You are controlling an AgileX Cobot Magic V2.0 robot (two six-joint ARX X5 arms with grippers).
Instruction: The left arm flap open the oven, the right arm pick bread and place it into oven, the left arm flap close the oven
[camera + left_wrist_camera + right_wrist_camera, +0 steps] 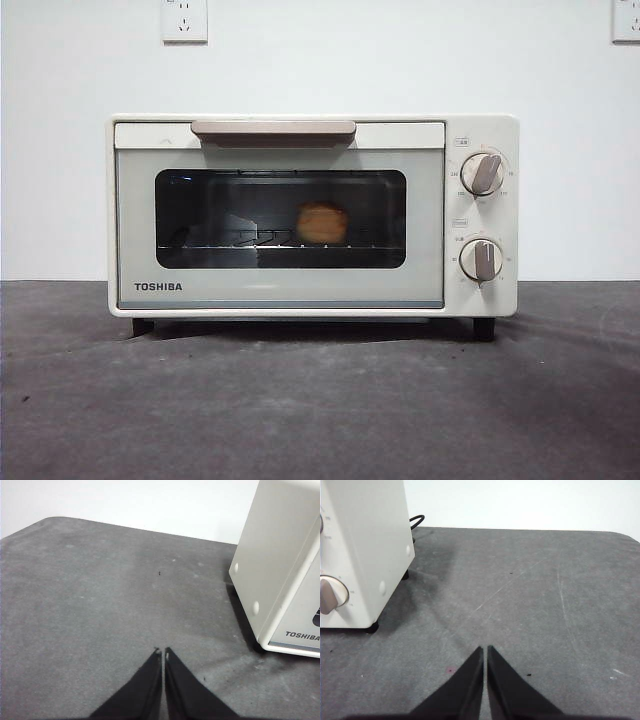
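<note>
The cream-white TOSHIBA oven (280, 290) stands in the middle of the table with its door shut and the beige handle (273, 128) at the top. The golden bread (322, 222) sits on the wire rack inside, seen through the dark window. My left gripper (163, 652) is shut and empty over the grey mat, off the oven's (280, 565) left side. My right gripper (485, 650) is shut and empty over the mat, off the oven's (365, 545) right side. Neither arm shows in the front view.
Two beige dials (483, 173) (483, 260) sit on the oven's right panel. A black cable (416, 521) runs behind the oven. The grey mat (320, 410) spreads in front of and beside the oven. A white wall with sockets (184, 20) stands behind.
</note>
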